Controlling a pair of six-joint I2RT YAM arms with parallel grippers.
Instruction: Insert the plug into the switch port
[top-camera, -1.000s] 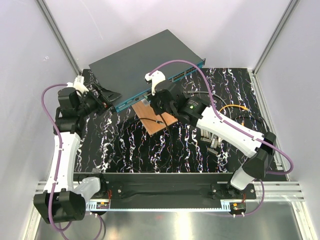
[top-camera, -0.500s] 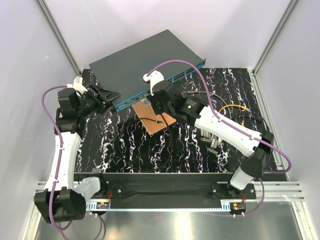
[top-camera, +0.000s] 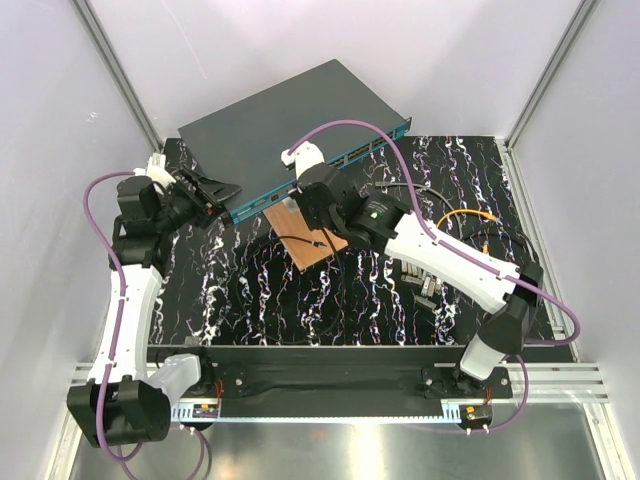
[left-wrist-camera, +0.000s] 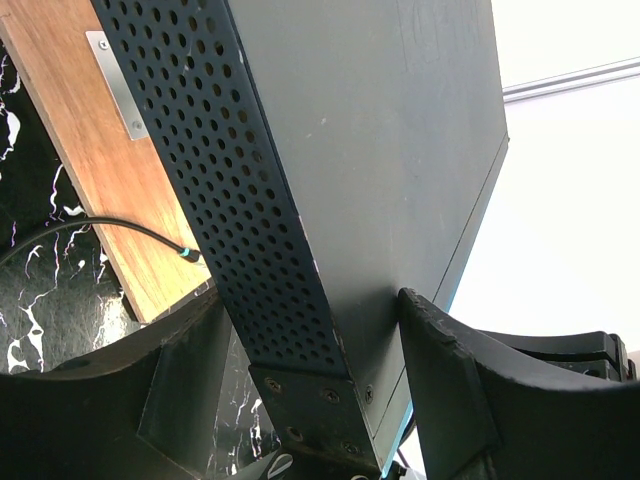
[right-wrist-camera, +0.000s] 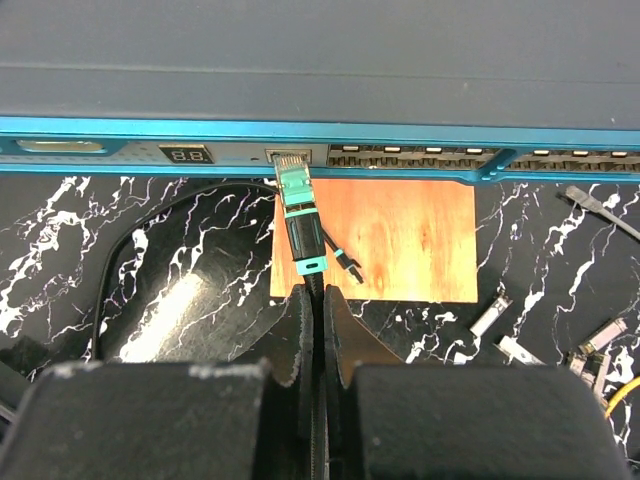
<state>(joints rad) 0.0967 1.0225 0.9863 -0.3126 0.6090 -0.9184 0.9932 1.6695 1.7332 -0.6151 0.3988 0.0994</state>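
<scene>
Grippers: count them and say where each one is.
2. The left gripper grips the switch at its left corner. The right gripper sits before the switch's teal front edge, shut on the plug, whose tip is at a port. None seem hidden.

White-shelled arms (top-camera: 125, 310), black joints (top-camera: 133, 240) and claws (right-wrist-camera: 312, 300), purple cables (top-camera: 350, 123) (one green status light (top-camera: 378, 212)).

Robot lab cell: white panel walls (top-camera: 450, 50), aluminium frame rails (top-camera: 118, 75), black marbled tabletop (top-camera: 280, 300).
</scene>
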